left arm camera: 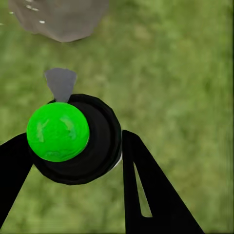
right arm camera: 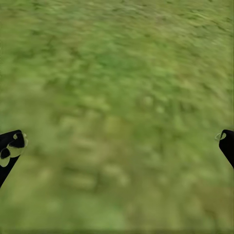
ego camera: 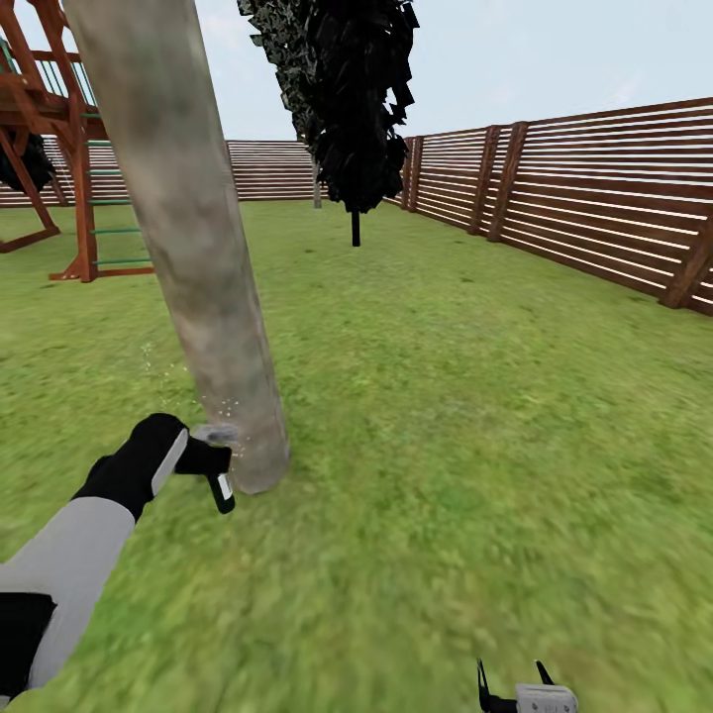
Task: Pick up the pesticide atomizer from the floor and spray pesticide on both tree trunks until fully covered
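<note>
A thick, pale grey-tan tree trunk (ego camera: 193, 238) leans up out of the lawn at left; its base (left arm camera: 61, 17) also shows in the left wrist view. My left gripper (ego camera: 203, 458) is shut on the pesticide atomizer (ego camera: 220, 483), a dark bottle with a white label and grey spray head, held low right beside the trunk's base. In the left wrist view the atomizer (left arm camera: 80, 141) sits between the black fingers (left arm camera: 151, 195), its grey nozzle toward the trunk. Whitish pesticide specks (ego camera: 223, 408) float by the trunk. My right gripper (ego camera: 515, 683) hangs open over grass, fingertips (right arm camera: 12, 146) wide apart.
A thin-stemmed dark-leaved tree (ego camera: 352, 99) stands further back. A brown slat fence (ego camera: 594, 198) runs along the right and the back. A wooden play frame (ego camera: 59, 129) stands at far left. Green lawn (ego camera: 475, 396) spreads to the right of the trunk.
</note>
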Tool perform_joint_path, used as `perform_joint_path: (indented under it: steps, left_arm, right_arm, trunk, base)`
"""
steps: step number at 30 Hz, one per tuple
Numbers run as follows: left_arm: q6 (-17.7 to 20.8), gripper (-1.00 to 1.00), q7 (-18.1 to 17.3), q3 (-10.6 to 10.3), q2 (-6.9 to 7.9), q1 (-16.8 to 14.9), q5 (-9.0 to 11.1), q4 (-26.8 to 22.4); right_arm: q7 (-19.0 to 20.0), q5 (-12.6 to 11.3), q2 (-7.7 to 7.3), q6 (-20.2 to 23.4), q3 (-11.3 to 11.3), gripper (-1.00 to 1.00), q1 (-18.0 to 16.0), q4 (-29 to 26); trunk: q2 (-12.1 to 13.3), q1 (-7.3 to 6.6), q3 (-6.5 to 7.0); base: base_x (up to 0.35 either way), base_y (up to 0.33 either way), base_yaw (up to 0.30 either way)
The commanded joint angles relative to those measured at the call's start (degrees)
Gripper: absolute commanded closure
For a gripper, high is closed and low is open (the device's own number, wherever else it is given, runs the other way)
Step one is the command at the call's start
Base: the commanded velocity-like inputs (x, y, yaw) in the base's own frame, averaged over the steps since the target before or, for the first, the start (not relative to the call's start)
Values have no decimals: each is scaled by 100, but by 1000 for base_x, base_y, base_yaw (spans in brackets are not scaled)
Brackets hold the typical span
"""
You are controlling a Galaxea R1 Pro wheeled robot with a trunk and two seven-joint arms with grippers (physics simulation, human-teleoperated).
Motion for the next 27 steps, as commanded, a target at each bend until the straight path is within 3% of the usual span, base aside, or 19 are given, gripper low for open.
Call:
perform_joint_path:
  steps: [1, 5, 8, 9, 11, 13, 14, 16, 17, 20, 22, 27]
  left_arm:
    - [7, 100, -57, -23, 49, -4, -4, 2]
    - [10, 100, -92, -38, 300, -139, -26, 65]
    - [10, 100, -98, -318, 261, -109, -24, 77]
    - [10, 100, -99, -441, 144, -115, -5, 76]
    - [10, 100, -99, -497, 18, -140, 3, 81]
    - [10, 100, -110, -493, 60, -144, 4, 92]
    - [10, 100, -169, -483, 134, -145, 0, 94]
    - [10, 100, -545, -481, 453, -148, -7, 92]
    - [10, 100, -660, -493, 499, -148, -15, 86]
    - [10, 100, -730, -514, 439, -157, -32, 42]
    - [35, 100, -739, -517, 286, -294, -46, 20]
    - [45, 100, -741, -524, 405, -510, -56, 78]
  right_arm:
    - [-2, -2, 0, 0, 0, -100, 0, 0]
    - [0, 0, -1, 0, 0, -100, 0, 0]
    - [0, 1, -8, 0, 0, -100, 0, 0]
    - [0, 1, -14, 0, 0, -100, 0, 0]
    - [0, 1, -20, 0, 0, -100, 0, 0]
    - [0, 1, -25, 0, 0, -100, 0, 0]
    - [0, 1, -24, 0, 0, -100, 0, 0]
    - [0, 1, -23, 0, 6, -100, 0, 0]
    - [0, 1, -25, 0, 7, -100, 0, 0]
    - [0, 1, -25, 0, 4, -100, 0, 0]
    - [0, 1, -20, 0, 8, -100, 0, 0]
    - [0, 1, -18, 9, 9, -100, 0, 0]
  trunk:
    - [0, 0, 0]
    - [0, 0, 0]
    - [0, 0, 0]
    - [0, 0, 0]
    - [0, 0, 0]
    - [0, 0, 0]
    - [0, 0, 0]
    - [0, 0, 0]
    - [0, 0, 0]
    - [0, 0, 0]
    - [0, 0, 0]
    - [0, 0, 0]
  base:
    - [0, 0, 0]
    - [0, 0, 0]
    - [0, 0, 0]
    - [0, 0, 0]
    - [0, 0, 0]
    - [0, 0, 0]
    - [0, 0, 0]
    - [0, 0, 0]
    - [0, 0, 0]
    - [0, 0, 0]
    - [0, 0, 0]
    - [0, 0, 0]
